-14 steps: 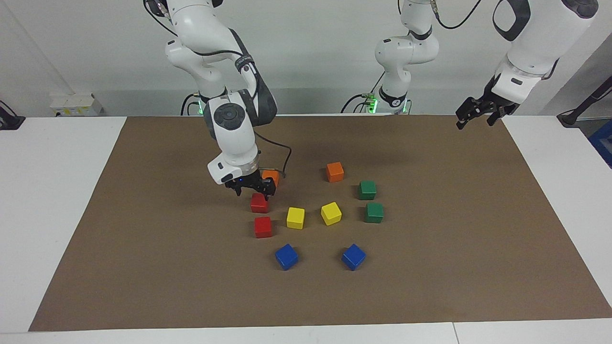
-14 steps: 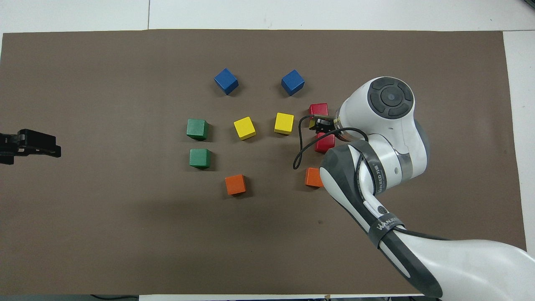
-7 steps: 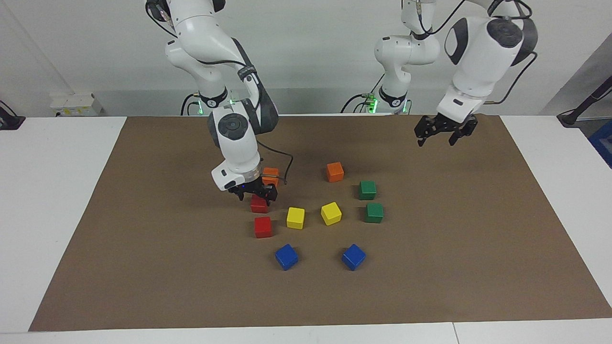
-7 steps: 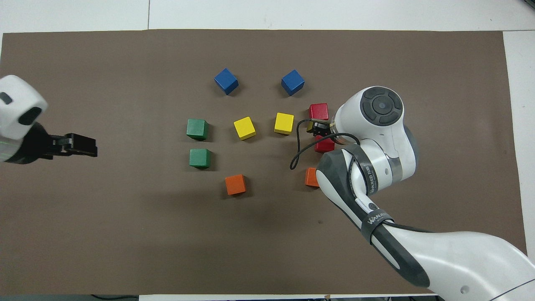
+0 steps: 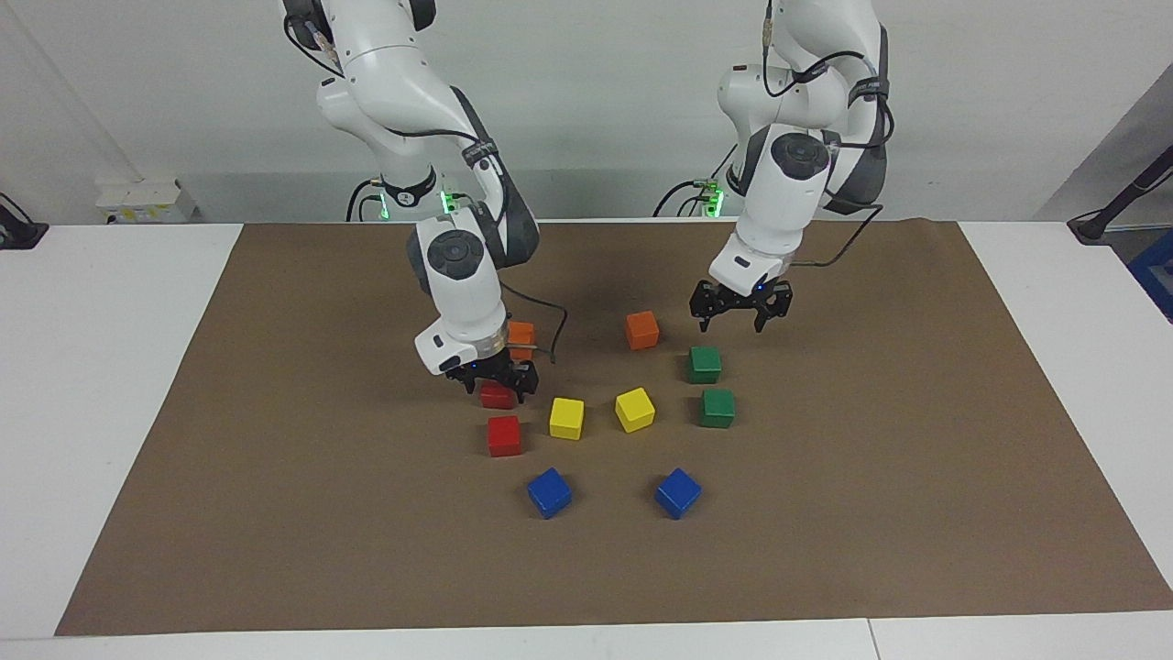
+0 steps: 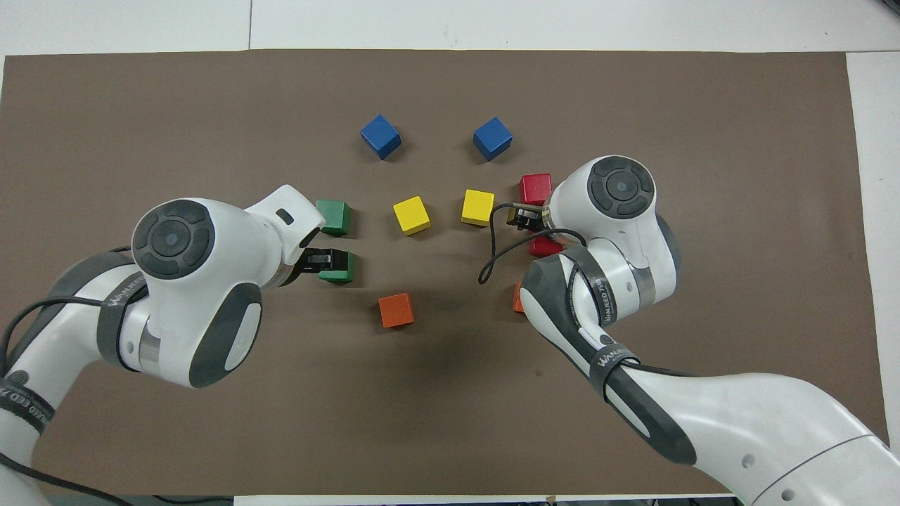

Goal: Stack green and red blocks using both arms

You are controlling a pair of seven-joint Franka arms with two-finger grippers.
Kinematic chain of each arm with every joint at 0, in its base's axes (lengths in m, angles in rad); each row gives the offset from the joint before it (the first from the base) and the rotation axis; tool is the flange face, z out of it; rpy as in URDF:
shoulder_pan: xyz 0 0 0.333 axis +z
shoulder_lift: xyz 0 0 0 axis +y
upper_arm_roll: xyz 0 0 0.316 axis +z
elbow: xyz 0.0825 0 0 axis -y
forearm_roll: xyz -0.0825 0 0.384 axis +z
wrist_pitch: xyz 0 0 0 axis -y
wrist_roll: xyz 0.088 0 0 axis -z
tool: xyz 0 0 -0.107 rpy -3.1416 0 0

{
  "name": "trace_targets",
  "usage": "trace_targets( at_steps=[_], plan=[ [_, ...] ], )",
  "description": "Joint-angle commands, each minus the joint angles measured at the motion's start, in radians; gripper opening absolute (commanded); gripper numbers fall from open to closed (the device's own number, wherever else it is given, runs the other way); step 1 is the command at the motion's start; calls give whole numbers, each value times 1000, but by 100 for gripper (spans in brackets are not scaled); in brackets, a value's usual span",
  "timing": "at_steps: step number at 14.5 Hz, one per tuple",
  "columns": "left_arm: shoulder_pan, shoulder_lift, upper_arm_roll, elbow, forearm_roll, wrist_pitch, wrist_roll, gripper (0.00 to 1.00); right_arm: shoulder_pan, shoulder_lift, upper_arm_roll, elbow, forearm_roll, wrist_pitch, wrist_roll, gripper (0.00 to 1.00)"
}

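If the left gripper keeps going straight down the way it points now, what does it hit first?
Most likely the green block nearer the robots. The left gripper hangs open above the mat, and from overhead it partly covers that block. Its exact line is hard to judge, so it may meet the block's edge or bare mat.

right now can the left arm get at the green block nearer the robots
Probably yes. The left claw hangs open just above the green block nearer the robots, with nothing between them. The orange block and the second green block stand apart from it.
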Motion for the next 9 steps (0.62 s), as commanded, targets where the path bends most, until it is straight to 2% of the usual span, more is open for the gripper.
trace_targets(
  at_steps=[1,2,3,4,6,9],
  plan=[
    [-51,73,18,-15,4,99,-5,100,14,-4,-2,-25,1,28,26,84],
    [-51,87,18,-20,4,115,1,100,14,-4,-2,-25,1,26,16,60],
    [-52,91,18,-20,6,121,9,100,11,-4,-2,-25,0,19,-9,26],
    [-51,97,18,-20,7,123,39,100,-1,-6,-2,-19,0,7,-44,0],
    [-51,113,20,-18,7,129,89,100,-47,-18,-2,26,0,-67,-105,0],
    [-51,145,20,-12,7,153,89,100,-142,-26,-2,229,10,-318,-321,0]
  ],
)
